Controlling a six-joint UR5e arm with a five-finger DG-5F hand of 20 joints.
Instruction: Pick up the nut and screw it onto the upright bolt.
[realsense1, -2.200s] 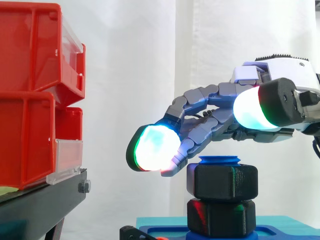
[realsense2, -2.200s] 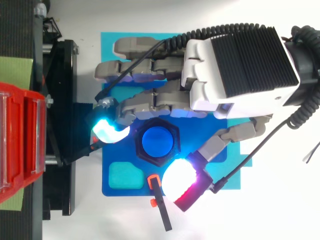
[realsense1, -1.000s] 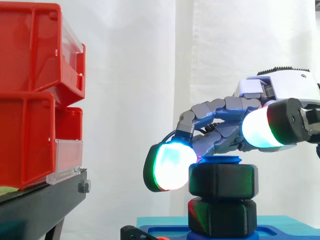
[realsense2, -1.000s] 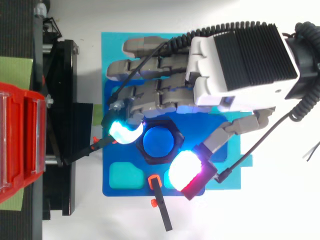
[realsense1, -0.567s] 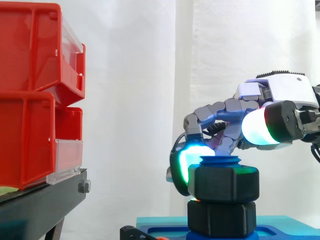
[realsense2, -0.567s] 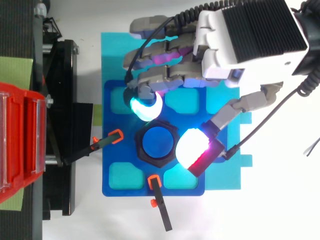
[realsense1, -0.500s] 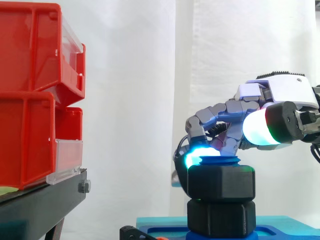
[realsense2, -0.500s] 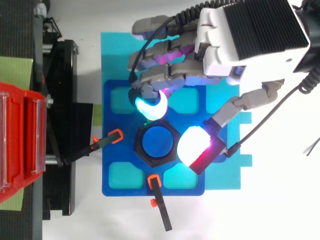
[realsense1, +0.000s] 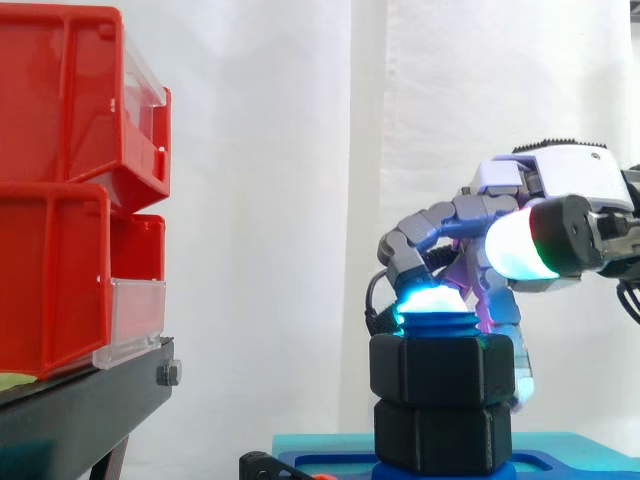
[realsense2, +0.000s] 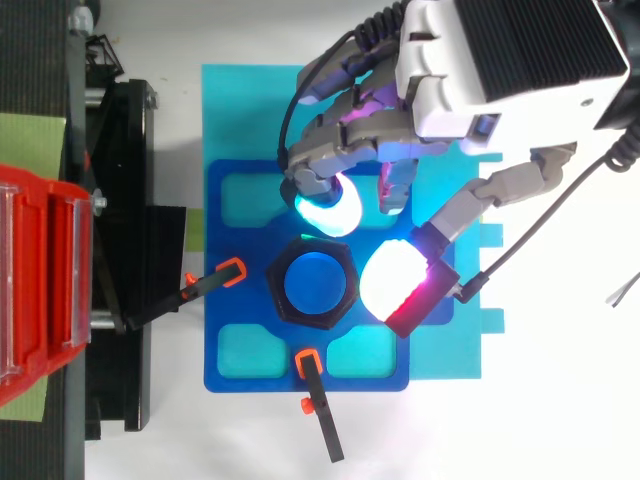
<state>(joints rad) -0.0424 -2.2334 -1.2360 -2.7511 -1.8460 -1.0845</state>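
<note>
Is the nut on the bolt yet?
Yes, from the side the top nut rings the bolt, whose blue tip pokes out above it.

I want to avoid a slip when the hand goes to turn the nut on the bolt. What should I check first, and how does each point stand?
1. Upper nut threaded on the bolt: ok, the blue tip shows above it.
2. Bolt upright: ok in the side view.
3. Hand gripping the upper nut: not ok. The fingertips flank it from above, but in the side view they sit higher than its flats.
4. Thread left below the upper nut: not ok, it appears to rest on the lower nut.
5. Orange-tipped clamps apart from the hand: ok.
</note>
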